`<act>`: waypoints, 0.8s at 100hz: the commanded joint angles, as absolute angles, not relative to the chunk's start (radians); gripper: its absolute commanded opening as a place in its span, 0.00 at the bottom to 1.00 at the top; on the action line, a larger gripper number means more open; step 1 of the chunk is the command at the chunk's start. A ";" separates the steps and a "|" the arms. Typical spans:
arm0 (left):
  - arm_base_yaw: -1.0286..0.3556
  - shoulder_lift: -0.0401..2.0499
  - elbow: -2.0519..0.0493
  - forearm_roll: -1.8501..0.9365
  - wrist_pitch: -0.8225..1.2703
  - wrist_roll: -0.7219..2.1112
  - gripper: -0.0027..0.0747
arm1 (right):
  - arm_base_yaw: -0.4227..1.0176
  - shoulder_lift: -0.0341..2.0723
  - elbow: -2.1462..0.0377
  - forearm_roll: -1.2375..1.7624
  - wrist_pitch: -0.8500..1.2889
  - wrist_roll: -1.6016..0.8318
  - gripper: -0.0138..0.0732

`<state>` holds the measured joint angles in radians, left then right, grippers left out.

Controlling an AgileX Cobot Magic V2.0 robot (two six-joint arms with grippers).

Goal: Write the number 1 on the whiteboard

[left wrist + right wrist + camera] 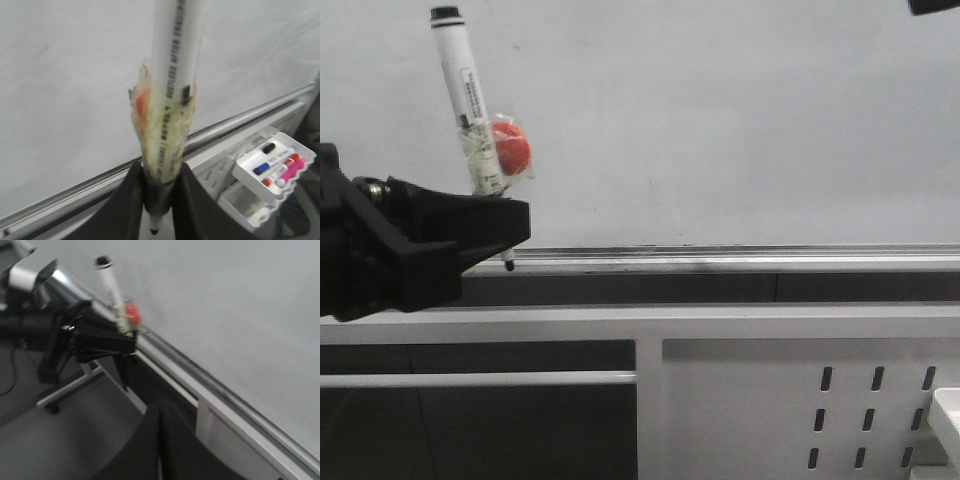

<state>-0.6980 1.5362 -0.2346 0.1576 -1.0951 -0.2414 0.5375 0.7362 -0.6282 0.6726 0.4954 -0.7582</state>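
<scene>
Left gripper [498, 225] clamps one marker [466, 95] before bare whiteboard [740, 120]; tray [300, 165] has four markers; right gripper [159, 450] pressed together, empty

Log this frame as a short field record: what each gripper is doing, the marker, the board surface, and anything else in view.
left gripper: shut on the marker, below the board's rail
marker: white barrel, tip down, tilted, taped wrap with a red piece
whiteboard: no stroke visible
rail: silver, along the board's lower edge
right gripper: shut, holding nothing, away from the board
marker tray: holds spare markers
</scene>
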 commanded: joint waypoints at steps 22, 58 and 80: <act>-0.742 1.230 -0.493 0.778 -0.308 -0.336 0.01 | 0.770 0.880 -0.749 0.489 0.463 -0.814 0.38; -0.949 1.062 -0.580 0.846 0.186 -0.339 0.01 | 0.770 0.988 -0.847 0.489 0.370 -0.808 0.66; -1.044 1.062 -0.582 0.893 0.216 -0.339 0.01 | 0.774 1.073 -0.913 0.502 0.409 -0.808 0.65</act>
<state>-1.0197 1.0813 -0.5486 0.8779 0.2243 -0.3276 0.7692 1.0620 -0.8644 0.4826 0.4516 -0.8004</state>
